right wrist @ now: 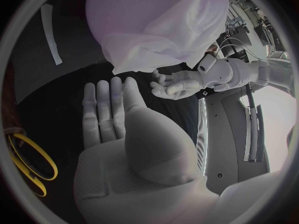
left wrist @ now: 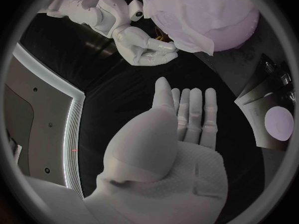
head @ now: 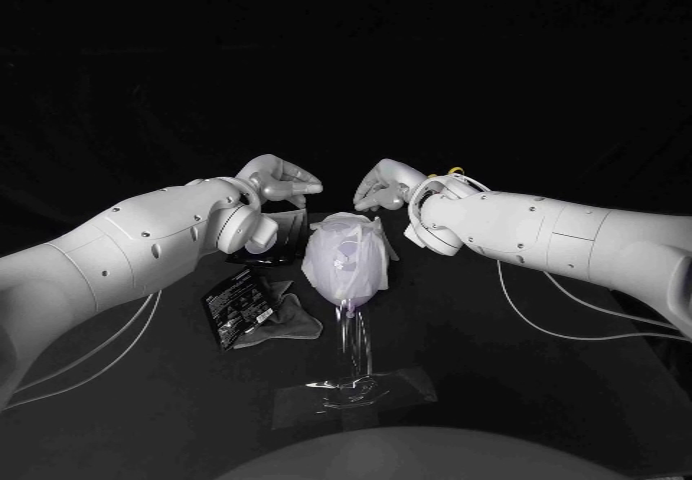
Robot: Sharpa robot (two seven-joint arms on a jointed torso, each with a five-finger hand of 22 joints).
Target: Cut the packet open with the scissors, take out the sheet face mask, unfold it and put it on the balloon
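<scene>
- Mask: the sheet face mask [head: 342, 243] lies draped over the top and front of the balloon [head: 352, 292]. In the wrist views it sits in loose folds, with part of the balloon's skin bare beside it.
- Balloon: upright on a clear stand [head: 353, 350] at the middle of the table [head: 505, 385], between the two hands.
- Left hand [head: 274, 185]: just beside the balloon's upper left, not touching it. In its own wrist view the fingers are stretched out straight and hold nothing.
- Right hand [head: 387, 186]: just beside the balloon's upper right, palm bare and nothing in its hold. In its own wrist view the fingers lie straight and side by side.
- Packet [head: 235, 305]: dark, flat on the table left of the stand, well apart from both hands. A pale crumpled piece [head: 284, 322] touches it; cannot tell what it is.
- Scissors [right wrist: 28, 159]: yellow handles are up at the right wrist, ungripped.
- Progress, judged: cutting, taking out and unfolding look finished, and the mask is on the balloon.
- Left to do, judged: at most, smoothing the folds so the sheet sits flat; whether it is centred cannot be told.
</scene>
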